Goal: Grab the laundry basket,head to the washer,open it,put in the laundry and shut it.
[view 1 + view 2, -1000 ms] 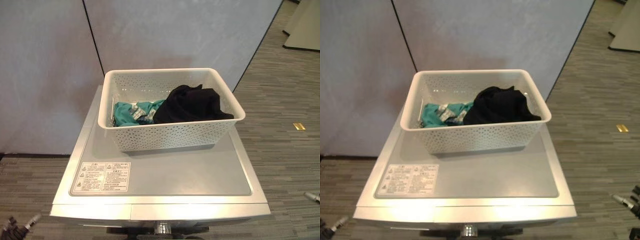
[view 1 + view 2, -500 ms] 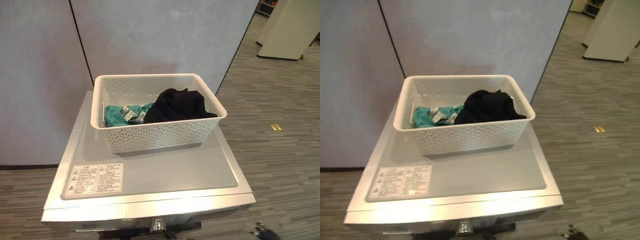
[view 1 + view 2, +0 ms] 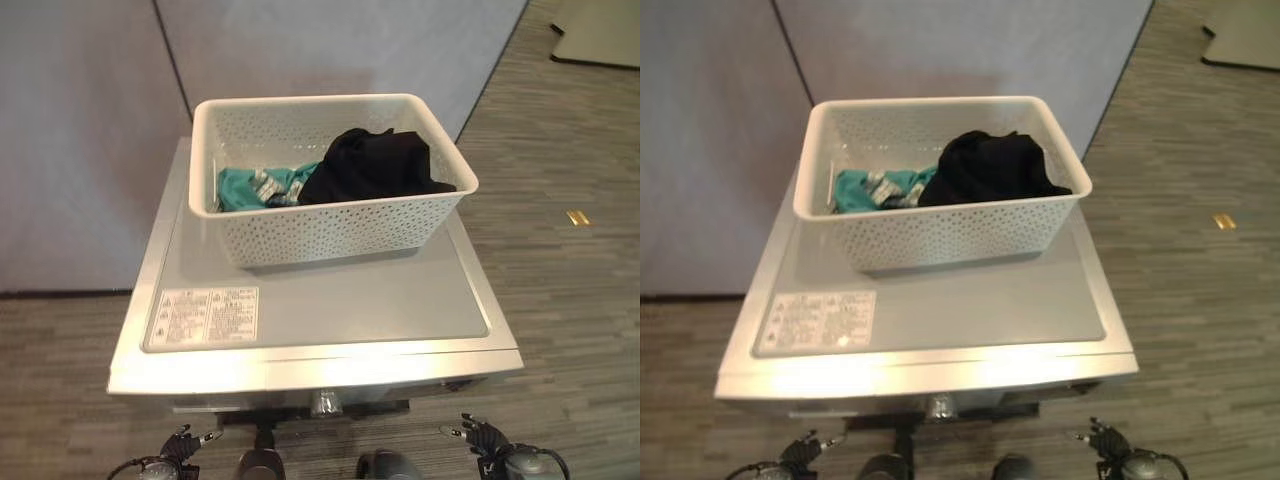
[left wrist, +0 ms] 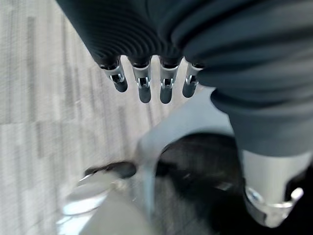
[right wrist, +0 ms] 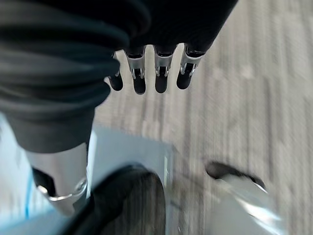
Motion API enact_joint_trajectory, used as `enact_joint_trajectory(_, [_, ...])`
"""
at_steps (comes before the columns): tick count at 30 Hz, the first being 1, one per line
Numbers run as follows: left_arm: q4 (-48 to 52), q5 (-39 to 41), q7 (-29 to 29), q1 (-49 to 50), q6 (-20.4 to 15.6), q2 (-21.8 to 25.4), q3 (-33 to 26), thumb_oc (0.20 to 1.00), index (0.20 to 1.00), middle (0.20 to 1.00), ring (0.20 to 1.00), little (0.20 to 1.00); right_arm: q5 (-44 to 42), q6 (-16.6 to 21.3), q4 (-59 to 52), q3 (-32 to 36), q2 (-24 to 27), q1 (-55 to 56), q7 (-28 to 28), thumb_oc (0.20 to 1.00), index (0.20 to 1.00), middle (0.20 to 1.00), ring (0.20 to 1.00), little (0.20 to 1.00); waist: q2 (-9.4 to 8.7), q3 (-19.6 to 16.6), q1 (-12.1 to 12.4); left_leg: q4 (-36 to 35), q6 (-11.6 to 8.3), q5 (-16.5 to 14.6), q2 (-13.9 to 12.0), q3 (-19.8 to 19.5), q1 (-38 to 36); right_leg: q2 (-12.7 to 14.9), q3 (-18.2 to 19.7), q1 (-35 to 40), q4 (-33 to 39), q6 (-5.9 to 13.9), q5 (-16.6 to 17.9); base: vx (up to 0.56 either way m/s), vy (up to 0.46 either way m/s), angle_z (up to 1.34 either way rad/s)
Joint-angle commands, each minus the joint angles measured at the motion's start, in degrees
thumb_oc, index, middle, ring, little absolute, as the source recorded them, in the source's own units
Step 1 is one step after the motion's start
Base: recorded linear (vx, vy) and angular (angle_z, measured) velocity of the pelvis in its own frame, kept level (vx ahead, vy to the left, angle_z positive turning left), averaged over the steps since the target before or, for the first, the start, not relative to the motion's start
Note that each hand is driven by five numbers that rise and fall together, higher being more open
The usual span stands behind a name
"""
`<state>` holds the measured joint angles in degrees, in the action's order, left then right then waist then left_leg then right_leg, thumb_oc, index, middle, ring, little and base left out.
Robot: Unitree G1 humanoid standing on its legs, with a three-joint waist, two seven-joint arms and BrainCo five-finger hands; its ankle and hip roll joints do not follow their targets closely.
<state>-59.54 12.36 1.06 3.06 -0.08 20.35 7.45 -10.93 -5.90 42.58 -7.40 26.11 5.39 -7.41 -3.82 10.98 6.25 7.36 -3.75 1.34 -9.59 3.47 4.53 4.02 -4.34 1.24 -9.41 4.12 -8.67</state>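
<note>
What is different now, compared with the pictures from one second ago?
The camera has tilted down, so the whole scene has shifted; the things themselves have not moved. Both hands now hang low in front of the washer: the left robot hand and the right robot hand, fingers relaxed, holding nothing. The laundry basket stays on top, with the teal garment and black garment inside.

Eye views look down on the washer (image 3: 320,320); wrist views face the floor (image 4: 44,98) closely.

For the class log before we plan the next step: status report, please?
Left hand and right hand low, open, empty. White perforated plastic laundry basket sits on grey washer top, teal and black clothes inside. Nothing in the way.
</note>
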Motion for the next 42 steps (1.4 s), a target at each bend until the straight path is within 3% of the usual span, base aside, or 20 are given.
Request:
enact_joint_trajectory(1, [0.6, -1.2, 1.1, -1.4, -0.7, 1.0, -0.4, 1.000, 1.000, 1.000, 1.000, 1.000, -0.1, 2.9, -10.5, 0.2, 2.7, 2.1, 1.0, 1.000, 1.000, 1.000, 1.000, 1.000, -2.31, -0.7, 1.0, -0.9, -0.42, 6.8, 1.0, -4.5, 11.7, -1.8, 0.3, 3.9, 5.5, -1.06, -2.0, -0.36, -0.363, 0.27])
enact_joint_trajectory(3, [1.0, -1.0, 1.4, -2.5, -0.6, 0.7, -0.1, 1.000, 1.000, 1.000, 1.000, 1.000, 0.4, 3.1, -13.8, 0.6, 3.6, 2.9, 1.1, 1.000, 1.000, 1.000, 1.000, 1.000, -1.87, 0.1, 0.3, -2.5, -0.95, 8.6, 0.6, -4.7, 12.7, -2.8, -0.6, 3.8, 6.7, -1.43, -1.6, -0.20, -0.171, 0.42])
enact_joint_trajectory(4, [1.5, -0.9, 2.1, -3.8, -0.9, 0.5, 0.3, 1.000, 1.000, 1.000, 1.000, 1.000, 0.7, 3.7, -16.1, 1.2, 4.3, 3.9, 1.5, 1.000, 1.000, 1.000, 1.000, 1.000, -1.83, 1.3, -0.3, -2.9, -1.41, 9.3, 0.0, -2.8, 13.8, -2.9, -1.9, 4.0, 7.5, -1.47, -1.3, -0.22, -0.109, 0.63])
enact_joint_trajectory(5, [2.2, -0.8, 2.5, -4.9, -1.1, 0.3, 0.8, 1.000, 1.000, 1.000, 1.000, 1.000, 0.8, 3.8, -17.7, 1.6, 4.7, 4.6, 2.0, 1.000, 1.000, 1.000, 1.000, 1.000, -1.69, 2.2, -1.3, -2.4, -1.63, 9.2, -1.0, 0.6, 14.6, -2.7, -3.4, 3.4, 7.7, -1.53, -0.7, -0.46, -0.165, 1.06])
enact_joint_trajectory(6, [3.5, -0.9, 3.0, -6.6, -1.4, -0.2, 1.4, 1.000, 1.000, 1.000, 1.000, 1.000, 2.1, 4.1, -20.4, 1.3, 5.4, 5.7, 2.1, 1.000, 1.000, 1.000, 1.000, 1.000, -2.02, 3.1, -3.5, 0.8, -2.02, 7.9, -4.1, 6.5, 13.4, -2.1, -6.6, 2.0, 8.9, -1.69, 1.0, -0.35, -0.090, 1.28])
enact_joint_trajectory(7, [3.5, -0.9, 3.0, -6.6, -1.4, -0.2, 1.4, 1.000, 1.000, 1.000, 1.000, 1.000, 2.1, 4.0, -20.4, 1.4, 5.4, 5.7, 2.1, 1.000, 1.000, 1.000, 1.000, 1.000, -1.97, 3.2, -3.5, 1.1, -2.04, 7.7, -4.1, 6.4, 13.5, -2.1, -6.7, 2.1, 8.9, -1.70, 1.0, -0.38, -0.077, 1.31])
enact_joint_trajectory(8, [4.6, -0.5, 3.4, -6.7, -1.9, -0.4, 1.2, 1.000, 1.000, 1.000, 1.000, 1.000, 3.1, 4.1, -22.2, 1.0, 6.4, 6.3, 2.1, 1.000, 1.000, 1.000, 1.000, 1.000, -2.36, 3.7, -4.3, 5.6, -1.92, 5.5, -5.2, 5.6, 13.0, -1.3, -7.4, 1.3, 9.8, -1.76, 2.2, -0.21, -0.018, 0.94])
enact_joint_trajectory(12, [7.7, -0.3, 3.7, -6.6, -2.0, -1.4, 2.1, 1.000, 1.000, 1.000, 1.000, 1.000, 5.7, 4.4, -26.1, -0.3, 7.5, 7.2, 1.6, 1.000, 1.000, 1.000, 1.000, 1.000, -2.92, 3.5, -6.5, 18.3, -1.41, 1.0, -6.1, -2.6, 7.9, 1.1, -8.5, -0.8, 10.4, -2.19, 5.1, -0.19, 0.057, 0.27])
enact_joint_trajectory(13, [9.6, -0.9, 3.5, -6.2, -1.7, -1.5, 3.5, 1.000, 1.000, 1.000, 1.000, 1.000, 6.7, 4.1, -25.8, -0.9, 7.2, 6.9, 1.4, 1.000, 1.000, 1.000, 1.000, 1.000, -1.28, 2.3, -7.9, 14.8, -1.50, -1.5, -7.0, -3.6, 0.2, 0.8, -9.0, -1.5, 9.8, -1.46, 5.0, -0.04, 0.129, 0.27])
enact_joint_trajectory(14, [9.7, -0.9, 3.5, -6.1, -1.6, -1.5, 3.5, 1.000, 1.000, 1.000, 1.000, 1.000, 6.7, 4.1, -25.8, -0.9, 7.2, 6.9, 1.4, 1.000, 1.000, 1.000, 1.000, 1.000, -1.42, 2.3, -7.9, 14.3, -1.47, -1.1, -6.8, -3.5, -0.1, 0.9, -9.0, -1.5, 9.8, -1.46, 5.1, 0.02, 0.191, 0.03])
enact_joint_trajectory(16, [10.1, -2.2, 2.6, -5.8, -1.1, -2.1, 4.7, 1.000, 1.000, 1.000, 1.000, 1.000, 8.1, 3.7, -26.0, 0.2, 6.7, 8.8, 1.2, 1.000, 1.000, 1.000, 1.000, 1.000, 1.04, 0.3, -9.6, 3.2, -2.22, -3.8, -8.1, 0.8, -7.0, 0.6, -9.7, -2.5, 10.3, -0.58, 5.4, 0.00, 0.194, 0.13])
enact_joint_trajectory(17, [10.1, -2.9, 2.2, -6.1, -0.9, -2.4, 5.6, 1.000, 1.000, 1.000, 1.000, 1.000, 8.7, 3.7, -26.4, 0.8, 6.9, 9.3, 1.1, 1.000, 1.000, 1.000, 1.000, 1.000, 1.62, -0.4, -10.2, -0.2, -2.75, -3.9, -8.1, 1.9, -7.7, 0.9, -10.1, -3.4, 10.5, -0.28, 5.9, -0.12, 0.348, 1.20])
enact_joint_trajectory(18, [11.9, -6.5, 0.8, -6.3, -0.9, -1.6, 8.3, 1.000, 1.000, 1.000, 1.000, 1.000, 11.4, 4.1, -24.9, 2.5, 8.5, 8.4, 2.1, 1.000, 1.000, 1.000, 1.000, 1.000, 2.16, -1.8, -11.0, -4.5, -3.11, -5.6, -6.0, 3.0, -8.0, 3.3, -11.1, -5.0, 11.1, 1.25, 8.4, -0.11, 0.267, 1.23])
enact_joint_trajectory(28, [16.2, -6.8, -0.7, -3.5, -2.3, -1.2, 8.7, 1.000, 1.000, 1.000, 1.000, 1.000, 31.3, 5.2, -20.0, -3.6, 15.8, -3.3, 5.4, 1.000, 1.000, 1.000, 1.000, 1.000, 2.29, -0.6, -8.8, -10.1, -1.00, -6.1, -1.1, 3.8, -9.8, 7.8, -10.1, -8.0, 10.6, 4.37, 13.6, -0.06, 0.093, 0.05])
enact_joint_trajectory(42, [20.0, -3.8, 0.7, -3.7, -3.4, -1.0, 11.4, 1.000, 1.000, 1.000, 1.000, 1.000, 28.4, 3.7, -4.1, -12.7, 11.9, -22.0, 13.0, 1.000, 1.000, 1.000, 1.000, 1.000, 2.90, 5.4, -4.5, -8.9, -0.40, -3.3, 0.9, 0.1, -1.2, 10.3, -12.3, -11.4, 11.6, 4.81, 15.3, -0.07, -0.001, 0.11])
